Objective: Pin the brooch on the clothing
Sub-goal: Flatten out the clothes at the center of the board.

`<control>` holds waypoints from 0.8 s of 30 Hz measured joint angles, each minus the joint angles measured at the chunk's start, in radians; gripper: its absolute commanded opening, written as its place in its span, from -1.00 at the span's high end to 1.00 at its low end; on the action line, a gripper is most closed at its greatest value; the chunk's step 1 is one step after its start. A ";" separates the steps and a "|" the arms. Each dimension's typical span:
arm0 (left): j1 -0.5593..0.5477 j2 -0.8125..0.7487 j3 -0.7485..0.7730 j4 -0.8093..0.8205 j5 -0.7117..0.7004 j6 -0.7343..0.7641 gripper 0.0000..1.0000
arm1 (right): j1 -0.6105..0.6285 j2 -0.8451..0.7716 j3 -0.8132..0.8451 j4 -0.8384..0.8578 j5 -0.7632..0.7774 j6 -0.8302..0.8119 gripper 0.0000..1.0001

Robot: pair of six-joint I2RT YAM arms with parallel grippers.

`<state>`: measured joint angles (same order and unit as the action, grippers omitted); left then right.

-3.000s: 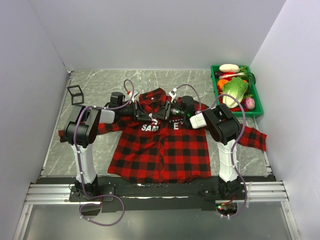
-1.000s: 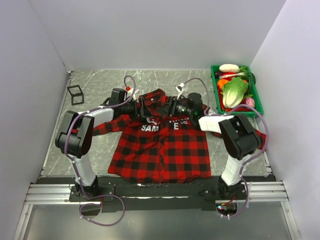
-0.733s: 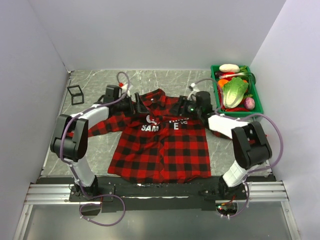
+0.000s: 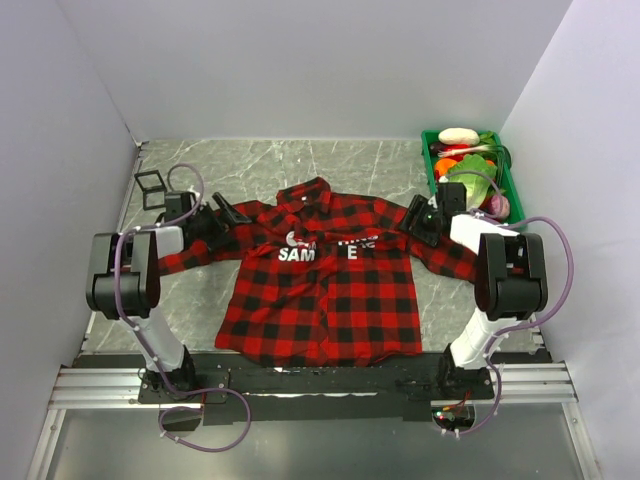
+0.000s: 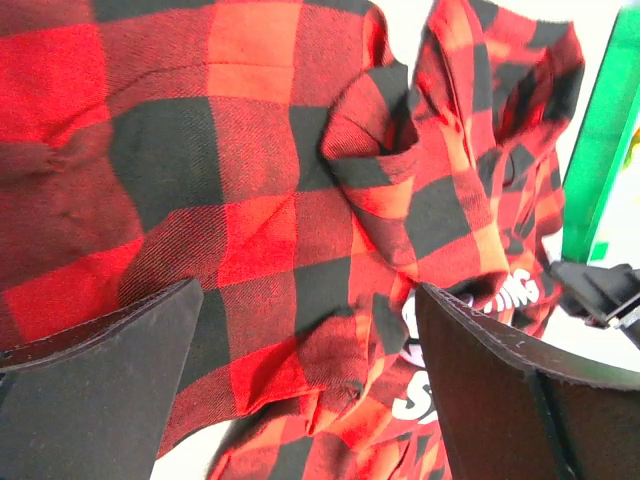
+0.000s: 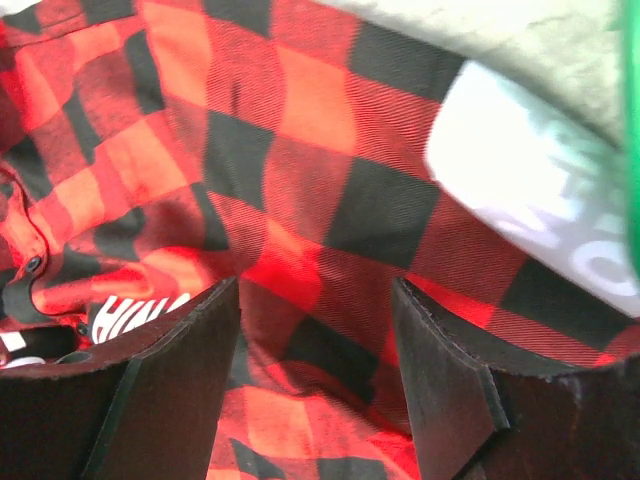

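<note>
Lying flat on the grey marbled table (image 4: 350,160), the red-and-black plaid shirt (image 4: 320,290) is spread face up, collar toward the far wall and hem toward the arm bases, with both sleeves stretched out sideways. White block letters cross the chest, and just above the "SAM" row sits a small pale round spot that reads as the brooch (image 4: 291,238); it is too small to tell how it is fastened to the cloth. The left gripper (image 4: 228,222) hangs low over the shirt's left shoulder where the sleeve begins. In the left wrist view the left gripper (image 5: 308,300) has its two dark fingers spread wide with only rumpled plaid showing between them, gripping nothing. The right gripper (image 4: 415,220) sits over the opposite shoulder. In the right wrist view the right gripper (image 6: 312,290) is likewise parted and empty-handed above the fabric, part of the white lettering visible at the lower left. A green bin (image 4: 432,170) filled with toy vegetables stands in the far right corner of the table, and a small black wire-frame cube (image 4: 150,188) rests near the far left edge, beyond the left sleeve.
</note>
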<state>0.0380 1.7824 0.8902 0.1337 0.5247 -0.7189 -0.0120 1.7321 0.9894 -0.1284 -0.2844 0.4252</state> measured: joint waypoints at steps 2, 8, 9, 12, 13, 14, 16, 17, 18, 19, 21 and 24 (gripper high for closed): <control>0.023 -0.005 -0.011 0.018 -0.009 -0.003 -0.93 | -0.018 0.009 0.000 0.000 -0.014 0.004 -0.38; 0.076 -0.012 -0.024 0.043 -0.051 -0.002 -0.93 | -0.046 0.019 -0.004 0.001 -0.043 0.010 -0.38; 0.083 -0.012 -0.024 0.045 -0.057 -0.001 -0.93 | -0.047 0.019 -0.004 0.001 -0.046 0.011 -0.38; 0.108 -0.013 -0.019 0.042 -0.081 0.001 -0.93 | -0.048 0.019 -0.004 0.001 -0.052 0.011 -0.38; 0.118 -0.014 -0.018 0.041 -0.089 0.002 -0.93 | -0.048 0.019 -0.004 0.001 -0.053 0.011 -0.38; 0.129 -0.016 -0.017 0.039 -0.097 0.004 -0.93 | -0.048 0.019 -0.004 0.000 -0.053 0.011 -0.38; 0.151 -0.022 -0.014 0.026 -0.122 0.011 -0.94 | -0.048 0.019 -0.004 0.000 -0.051 0.009 -0.38; 0.160 -0.026 -0.009 0.013 -0.140 0.020 -0.94 | -0.048 0.019 -0.004 -0.001 -0.049 0.006 -0.38; 0.166 -0.030 -0.002 -0.004 -0.162 0.028 -0.94 | -0.048 0.019 -0.004 -0.002 -0.048 0.003 -0.38; 0.169 -0.034 0.005 -0.018 -0.181 0.037 -0.94 | -0.048 0.018 -0.004 -0.004 -0.045 0.002 -0.38; 0.168 -0.039 0.019 -0.053 -0.220 0.057 -0.94 | -0.048 0.013 -0.004 -0.014 -0.041 -0.004 -0.38; 0.143 -0.054 0.046 -0.127 -0.287 0.092 -0.93 | -0.035 -0.011 0.000 -0.038 -0.015 -0.019 -0.38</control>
<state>0.1810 1.7287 0.9363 0.0067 0.2375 -0.6273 -0.0475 1.7210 0.9890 -0.1665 -0.2996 0.4061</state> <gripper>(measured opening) 0.967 0.689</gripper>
